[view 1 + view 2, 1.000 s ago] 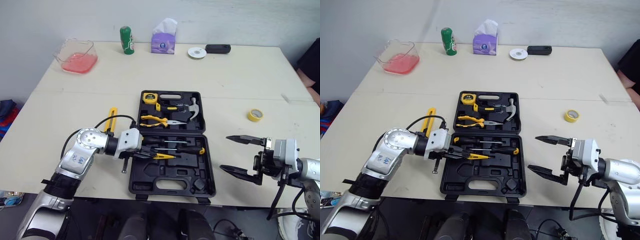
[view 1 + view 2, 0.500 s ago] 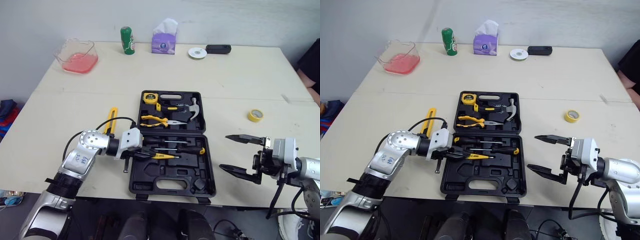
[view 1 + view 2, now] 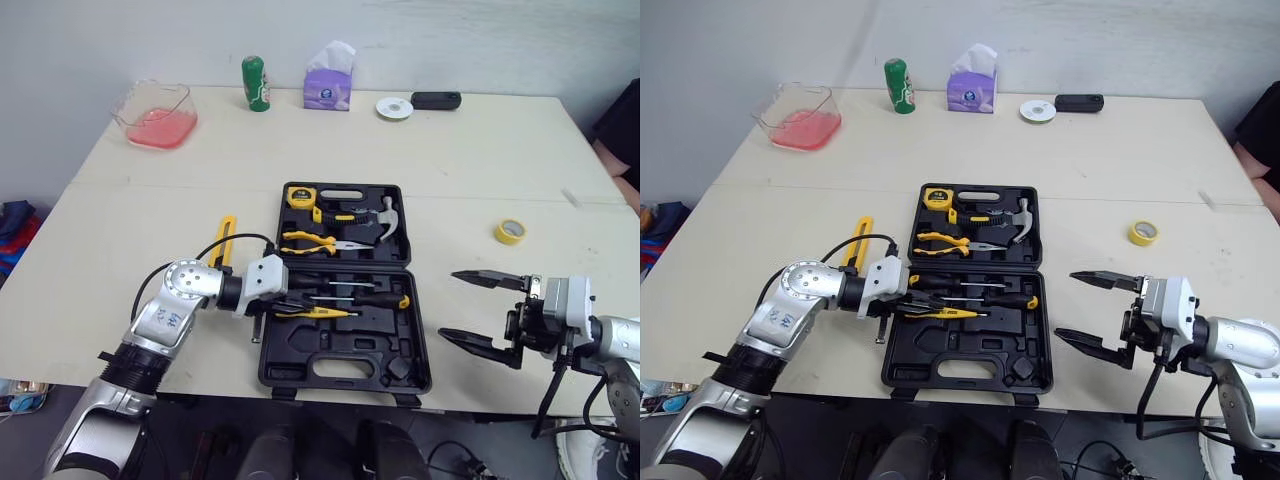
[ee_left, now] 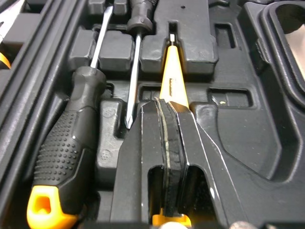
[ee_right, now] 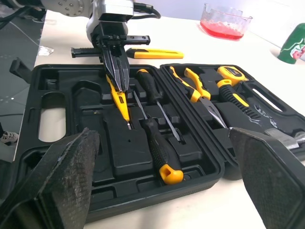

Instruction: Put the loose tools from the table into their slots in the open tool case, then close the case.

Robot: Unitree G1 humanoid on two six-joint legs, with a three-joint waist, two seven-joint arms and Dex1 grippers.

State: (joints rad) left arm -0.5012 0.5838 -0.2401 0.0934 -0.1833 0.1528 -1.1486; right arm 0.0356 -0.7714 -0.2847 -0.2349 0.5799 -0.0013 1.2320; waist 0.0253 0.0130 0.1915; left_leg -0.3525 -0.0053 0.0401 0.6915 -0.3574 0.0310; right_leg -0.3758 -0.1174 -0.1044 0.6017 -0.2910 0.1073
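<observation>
Nearest the camera, at the lower right of the frame, the right gripper (image 3: pixel 450 305) hangs over the table edge with its fingers spread wide and nothing between them, well apart from the tool case (image 3: pixel 300 350).

Left of centre, the left gripper (image 3: pixel 287 306) reaches into the case's near half. Its fingers are pressed together on the handle of a yellow screwdriver (image 3: pixel 325 312), whose fine tip lies along a moulded groove.

The likely trouble is seating. If the handle is let go before it sinks fully into its slot, it would sit proud and stop the lid from closing. The fingers could also drag it back out as they lift. A bare screwdriver shaft lies just beside the fingers, so a sideways slip might knock that tool loose.

The near half also holds two black-handled screwdrivers (image 3: pixel 350 292), with several empty recesses toward the front edge. The far half holds pliers (image 3: pixel 315 240), a hammer (image 3: pixel 385 215) and a yellow tape measure (image 3: pixel 300 195).

On the bare table just left of the case lies a yellow utility knife (image 3: pixel 225 240); closing the case without it would leave the job unfinished. A yellow tape roll (image 3: pixel 511 231) sits to the right, well apart.

Farthest back, at the upper left, a clear plastic tub (image 3: pixel 185 95) holds something pink.
</observation>
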